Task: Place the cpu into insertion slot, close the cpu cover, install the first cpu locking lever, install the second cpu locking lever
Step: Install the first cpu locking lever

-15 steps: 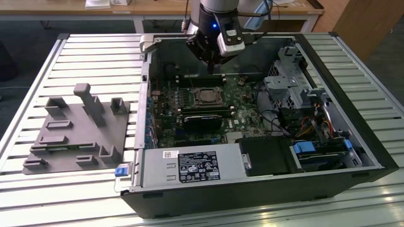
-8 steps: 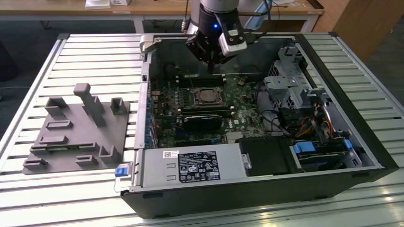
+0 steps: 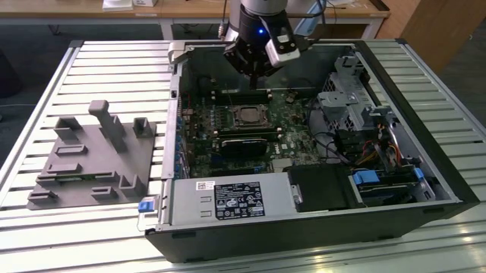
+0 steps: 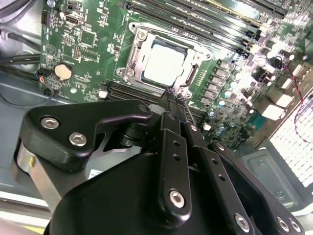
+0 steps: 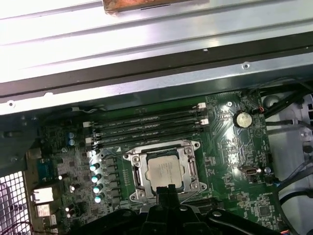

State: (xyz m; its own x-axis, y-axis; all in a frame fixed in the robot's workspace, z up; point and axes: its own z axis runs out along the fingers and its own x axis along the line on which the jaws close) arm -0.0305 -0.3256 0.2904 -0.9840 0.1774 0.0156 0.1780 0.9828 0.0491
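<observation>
cpu point(image 4: 164, 66) flat, square, no long axis; sits in window of cpu cover point(image 4: 133, 56), whose frame looks down around it. Both on green board point(image 5: 230, 147) inside open case point(image 3: 304, 239). Exterior view: cpu at 6 o'clock from jaws, near, apart. Jaws pinched together, nothing held. Case on slatted bench point(image 3: 114, 68).

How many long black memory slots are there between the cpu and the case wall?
4 memory slots, parallel, side by side next to the cpu; others may be hidden.
</observation>
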